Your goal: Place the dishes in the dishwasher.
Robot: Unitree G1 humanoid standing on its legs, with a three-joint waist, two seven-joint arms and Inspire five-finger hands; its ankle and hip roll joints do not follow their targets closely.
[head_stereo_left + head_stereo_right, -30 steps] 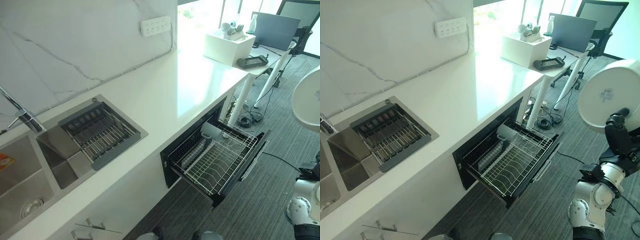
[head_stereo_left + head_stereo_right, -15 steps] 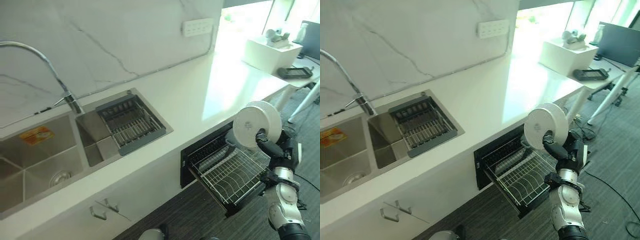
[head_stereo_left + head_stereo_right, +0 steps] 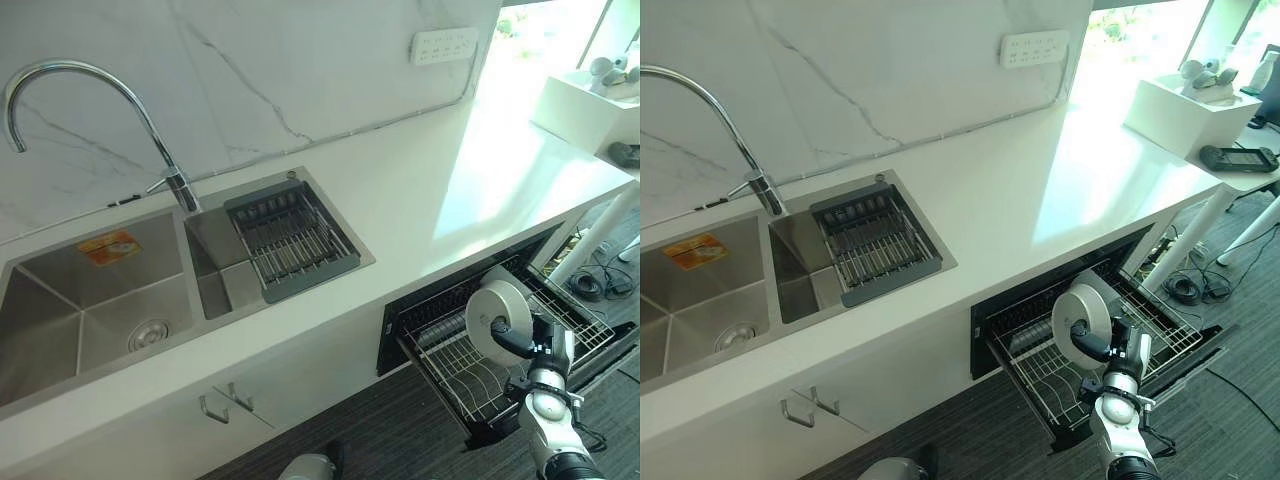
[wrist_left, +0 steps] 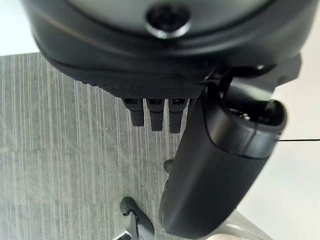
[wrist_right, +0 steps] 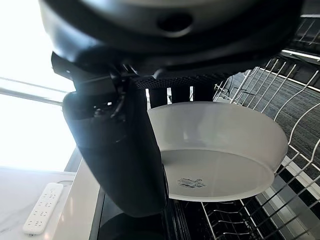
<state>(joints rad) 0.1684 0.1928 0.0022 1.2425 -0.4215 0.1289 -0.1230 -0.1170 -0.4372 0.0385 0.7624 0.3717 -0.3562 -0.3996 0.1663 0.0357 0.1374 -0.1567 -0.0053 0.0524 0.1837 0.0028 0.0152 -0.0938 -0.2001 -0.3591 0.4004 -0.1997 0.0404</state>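
My right hand (image 3: 1091, 345) is shut on a white dish (image 3: 1081, 314), its thumb (image 5: 120, 160) on the dish's base and its fingers behind the rim. The dish (image 5: 220, 150) stands on edge, base towards me, just over the middle of the wire rack (image 3: 462, 367). That rack sits in the pulled-out dishwasher drawer (image 3: 1200, 345) under the counter. In the left wrist view my left hand (image 4: 220, 165) hangs over the carpet with relaxed fingers, holding nothing.
Above the drawer runs a white countertop (image 3: 480, 170) with a double steel sink (image 3: 90, 320), a curved tap (image 3: 100, 90) and a dark drain tray (image 3: 290, 240). A socket strip (image 3: 445, 45) is on the wall. A desk with a white box (image 3: 1185, 95) stands at the far right.
The camera has swung left, bringing the whole sink into view. My right hand has carried the dish down from chest height to just over the drawer's rack.
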